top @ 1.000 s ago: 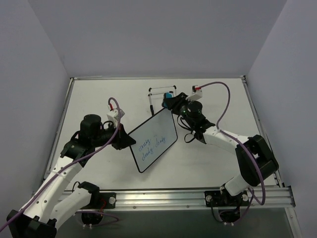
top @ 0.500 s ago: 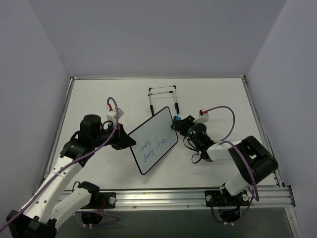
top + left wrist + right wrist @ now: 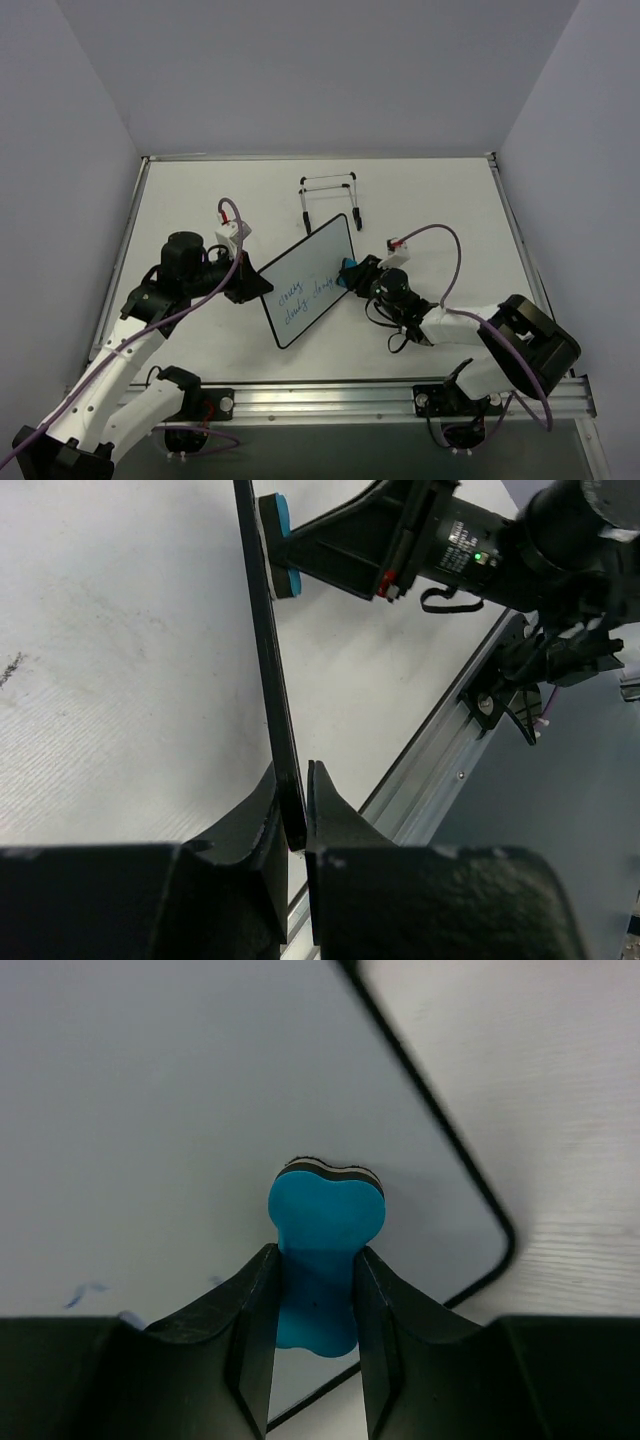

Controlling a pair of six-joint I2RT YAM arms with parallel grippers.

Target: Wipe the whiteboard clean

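The left gripper (image 3: 293, 810) is closed on the thin black frame of a small rectangular whiteboard (image 3: 262, 630), one finger on each face of the board, at its edge nearest the left arm. In the overhead view the left gripper (image 3: 255, 285) is seen at the board's left edge, and the whiteboard (image 3: 308, 285) is held at mid-table between the two arms, tilted up with its white face turned toward the right arm. Whether its lower corner touches the white table (image 3: 200, 200) cannot be told. Two blue handwritten lines (image 3: 305, 292) are seen across the lower half of the board.

The right gripper (image 3: 315, 1252) is pinched on a small blue eraser block (image 3: 325, 1210), which is clamped by its sides between the two black fingers. The eraser's dark felt end is pressed against the white face of the board (image 3: 180, 1090), close to a rounded corner of the frame. In the left wrist view the eraser (image 3: 275, 520) is shown touching the board's far face. Faint blue marks (image 3: 85, 1290) are visible to the left of the fingers.

A thin wire easel stand (image 3: 330, 195) is placed on the table behind the board, well apart from both grippers.
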